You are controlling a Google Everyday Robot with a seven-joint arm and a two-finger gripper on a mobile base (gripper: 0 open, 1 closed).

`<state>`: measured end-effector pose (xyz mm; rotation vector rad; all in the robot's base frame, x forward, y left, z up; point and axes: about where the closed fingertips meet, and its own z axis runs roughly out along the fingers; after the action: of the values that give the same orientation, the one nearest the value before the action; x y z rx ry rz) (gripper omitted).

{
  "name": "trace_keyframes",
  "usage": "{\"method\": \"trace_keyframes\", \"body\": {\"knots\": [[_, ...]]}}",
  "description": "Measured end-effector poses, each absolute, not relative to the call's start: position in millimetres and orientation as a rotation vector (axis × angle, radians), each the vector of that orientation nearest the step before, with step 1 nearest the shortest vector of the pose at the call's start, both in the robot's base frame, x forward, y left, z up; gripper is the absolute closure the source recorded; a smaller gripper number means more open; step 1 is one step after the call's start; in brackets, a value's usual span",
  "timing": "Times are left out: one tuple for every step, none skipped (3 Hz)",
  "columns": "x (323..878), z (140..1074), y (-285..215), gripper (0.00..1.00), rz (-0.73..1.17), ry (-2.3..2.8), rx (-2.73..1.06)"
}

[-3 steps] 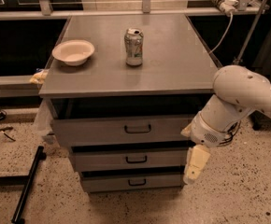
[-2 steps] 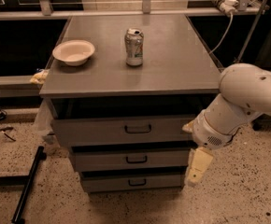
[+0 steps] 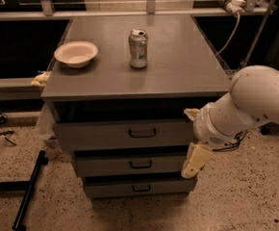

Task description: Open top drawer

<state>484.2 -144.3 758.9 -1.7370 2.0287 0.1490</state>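
Note:
The top drawer (image 3: 96, 134) is the widest grey drawer front, just under the cabinet top, with a small black loop handle (image 3: 142, 133) at its centre. It looks shut. My gripper (image 3: 191, 137) is at the drawer's right end, to the right of the handle and clear of it. Its cream fingers (image 3: 196, 160) stand wide apart, one above the other, holding nothing. The white arm reaches in from the right.
Two narrower grey drawers (image 3: 130, 165) sit below the top one. On the cabinet top (image 3: 178, 71) stand a drink can (image 3: 138, 48) and a white bowl (image 3: 76, 53). A black pole (image 3: 29, 191) lies on the floor at left. Cables hang at the back right.
The gripper has shifted slightly left and up, closer to the right end of the top drawer. The drawers, can and bowl have not moved.

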Motion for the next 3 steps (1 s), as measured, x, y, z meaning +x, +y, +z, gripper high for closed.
{"method": "trace_keyframes", "body": {"knots": [[484,759,-144,0.0,0.149,2.029,-1.737],[487,756,-147,0.0,0.056,1.98,-1.763],[502,748,-148,0.0,-0.013,1.936,-1.789]]}}
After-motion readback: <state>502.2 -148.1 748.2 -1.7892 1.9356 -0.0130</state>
